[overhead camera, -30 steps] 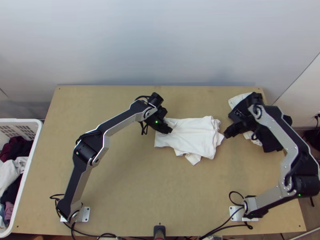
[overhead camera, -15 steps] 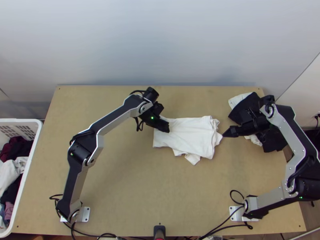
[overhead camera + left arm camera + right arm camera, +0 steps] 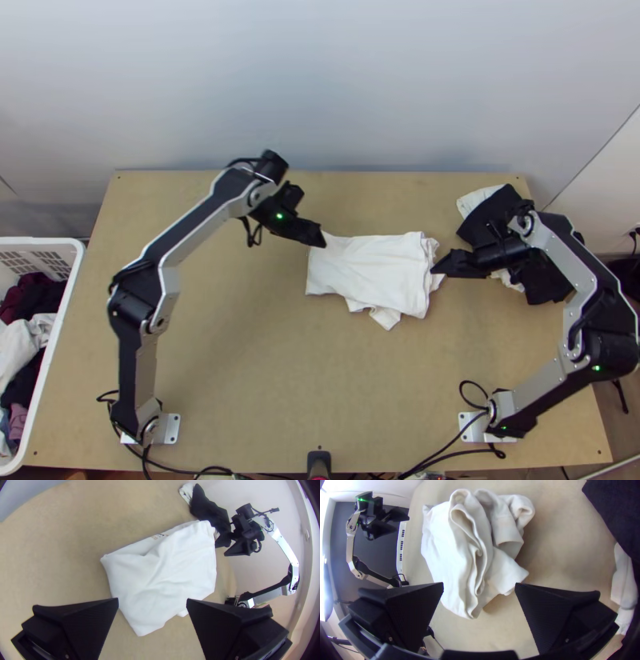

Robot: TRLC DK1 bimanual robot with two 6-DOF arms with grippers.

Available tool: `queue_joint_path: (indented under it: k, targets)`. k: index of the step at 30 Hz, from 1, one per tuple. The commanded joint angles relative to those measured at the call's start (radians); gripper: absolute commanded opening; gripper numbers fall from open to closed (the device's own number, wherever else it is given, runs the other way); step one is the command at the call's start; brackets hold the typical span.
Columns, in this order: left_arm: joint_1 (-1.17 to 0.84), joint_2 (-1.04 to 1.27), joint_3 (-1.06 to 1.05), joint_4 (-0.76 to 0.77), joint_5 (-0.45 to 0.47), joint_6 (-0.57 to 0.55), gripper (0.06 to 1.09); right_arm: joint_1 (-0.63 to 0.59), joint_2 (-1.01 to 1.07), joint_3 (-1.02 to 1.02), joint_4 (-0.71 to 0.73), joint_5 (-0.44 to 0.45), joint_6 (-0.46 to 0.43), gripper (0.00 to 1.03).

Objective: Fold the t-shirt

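White cloth t-shirt (image 3: 372, 272) lies loosely folded on the light wooden table (image 3: 280, 384), between the black, flat-fingered left claw (image 3: 152, 600) and matching right claw (image 3: 479, 584), both spread, empty. Catching only one loose layer beside the right claw could drag the fold apart.

From where I'm standing, there's one tabletop (image 3: 264, 360) with two arms, one left arm (image 3: 200, 226) and one right arm (image 3: 560, 248). That makes two grippers, the left gripper (image 3: 322, 239) and the right gripper (image 3: 440, 270), with two fingers apiece, four altogether. I count one white t-shirt (image 3: 376, 272), one heap of black and white cloth (image 3: 484, 226) far right, and one basket (image 3: 40, 241) on the left, its several clothes (image 3: 20, 344) too jumbled for me to count
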Motion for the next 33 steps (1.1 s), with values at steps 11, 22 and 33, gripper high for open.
queue_joint_path:
  k: [11, 22, 33]
  targets:
    - [0.135, -0.177, -0.175, -0.047, 0.015, 0.039, 1.05, 0.122, 0.16, 0.014, 0.248, -0.03, 0.167, 0.99]
    - [0.175, -0.227, -0.251, -0.041, 0.015, 0.039, 1.05, 0.243, 0.219, 0.043, 0.343, -0.057, 0.268, 0.99]
    - [0.189, -0.257, -0.293, -0.037, 0.012, 0.039, 1.05, 0.312, 0.238, 0.041, 0.407, -0.059, 0.317, 0.54]
